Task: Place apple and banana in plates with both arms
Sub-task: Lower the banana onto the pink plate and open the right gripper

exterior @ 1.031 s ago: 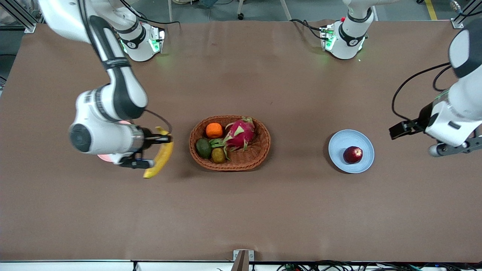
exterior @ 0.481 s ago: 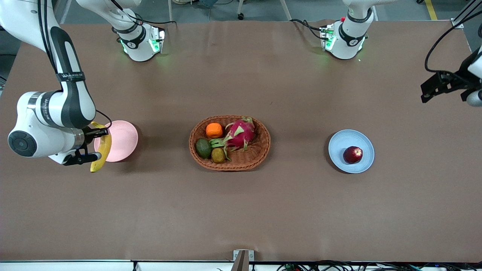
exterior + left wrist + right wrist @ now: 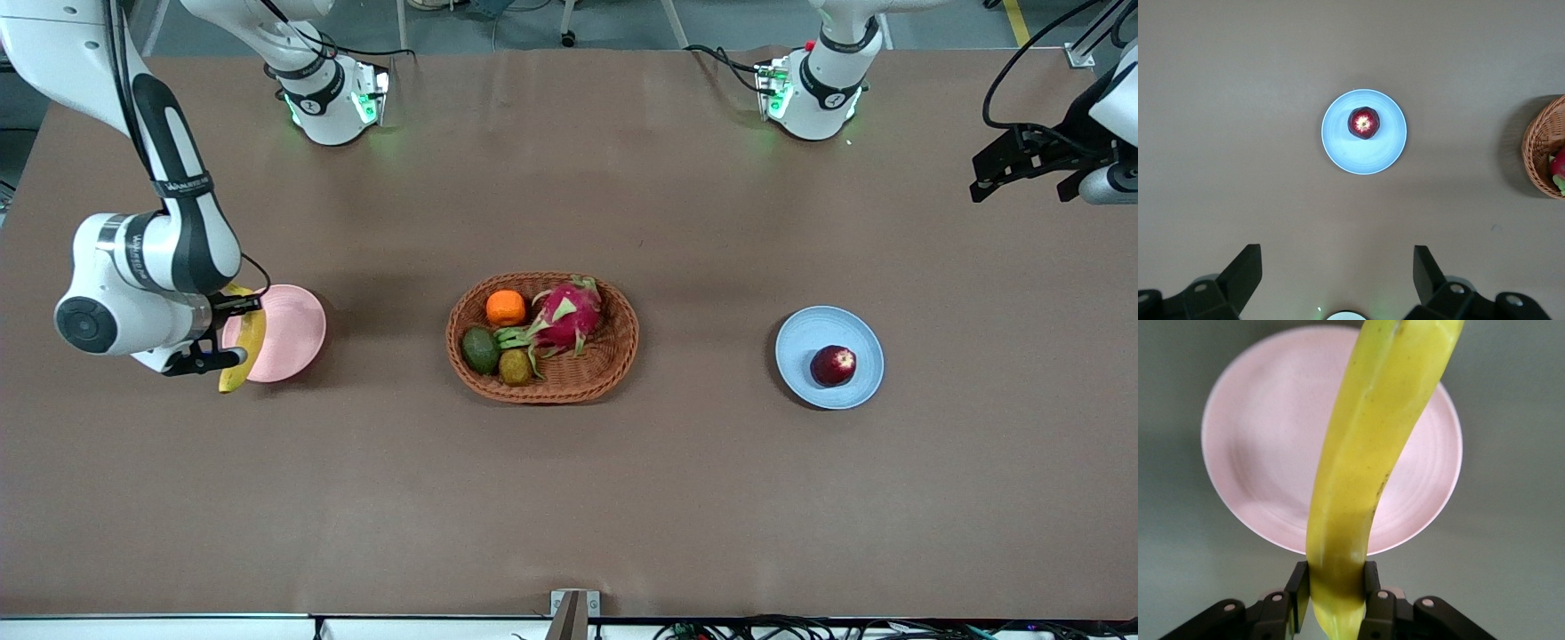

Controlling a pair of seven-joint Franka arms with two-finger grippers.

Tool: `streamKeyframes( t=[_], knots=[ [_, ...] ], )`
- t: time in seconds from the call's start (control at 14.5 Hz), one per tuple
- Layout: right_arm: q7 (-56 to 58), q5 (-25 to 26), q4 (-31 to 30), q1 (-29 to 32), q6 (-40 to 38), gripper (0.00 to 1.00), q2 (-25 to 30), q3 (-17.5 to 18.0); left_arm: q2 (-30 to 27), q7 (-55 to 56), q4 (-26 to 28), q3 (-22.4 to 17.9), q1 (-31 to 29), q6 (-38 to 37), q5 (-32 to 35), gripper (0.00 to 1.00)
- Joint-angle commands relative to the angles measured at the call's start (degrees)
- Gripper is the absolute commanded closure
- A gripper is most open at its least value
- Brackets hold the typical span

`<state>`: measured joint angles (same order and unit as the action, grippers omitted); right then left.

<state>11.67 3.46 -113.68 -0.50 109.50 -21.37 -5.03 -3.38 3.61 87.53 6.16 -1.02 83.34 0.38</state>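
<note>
Fingers of the right gripper (image 3: 1333, 592) clamp the banana (image 3: 242, 342) over the pink plate (image 3: 289, 333), at its nine o'clock edge; basket (image 3: 613, 351) mid-table; apple (image 3: 833, 365) already on the blue plate (image 3: 813, 333); left gripper (image 3: 1337, 273) spread wide, waiting; only the banana remains

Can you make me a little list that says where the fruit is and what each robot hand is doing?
apple: lying on the blue plate
banana: held over the pink plate, not set down yet
right gripper: fingers shut on the banana
left gripper: fingers open, holding nothing, up over the left arm's end of the table
basket: between the two plates, holds the dragon fruit, the orange and two greenish fruits
</note>
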Motion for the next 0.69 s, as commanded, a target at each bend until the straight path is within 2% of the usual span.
streamKeyframes(
  t=[0.0,0.14,0.21,0.28,0.34,0.41,0.62],
  knots=[
    [0.1,1.4,-3.8,0.7,1.5,0.87,2.1,1.0,-1.1,1.0,1.1,0.8,0.3,-0.3,-0.7,0.00],
    [0.0,1.4,-4.0,0.4,1.5,0.81,1.7,1.0,-1.1,1.6,1.2,1.1,0.2,-0.3,-0.7,0.00],
    [-0.1,1.4,-3.7,0.8,1.3,0.70,1.2,1.0,-1.1,1.6,1.4,1.2,0.2,-0.3,-0.7,0.00],
    [-0.2,1.3,-3.0,0.9,0.9,0.43,1.2,1.0,-1.1,1.6,1.4,1.1,0.2,-0.3,-0.7,0.00],
    [-0.9,1.1,-2.3,1.1,0.8,0.00,1.6,1.0,-1.2,1.5,1.4,1.2,0.2,-0.3,-0.7,0.00],
    [-1.0,0.8,-0.9,1.5,0.3,0.00,2.2,1.0,-1.1,1.5,1.4,1.1,0.1,-0.3,-0.7,0.00],
    [-4.5,0.6,8.6,1.6,-7.9,0.00,2.6,1.1,-0.4,1.4,1.2,1.1,0.2,0.2,-0.7,0.00]
  ],
)
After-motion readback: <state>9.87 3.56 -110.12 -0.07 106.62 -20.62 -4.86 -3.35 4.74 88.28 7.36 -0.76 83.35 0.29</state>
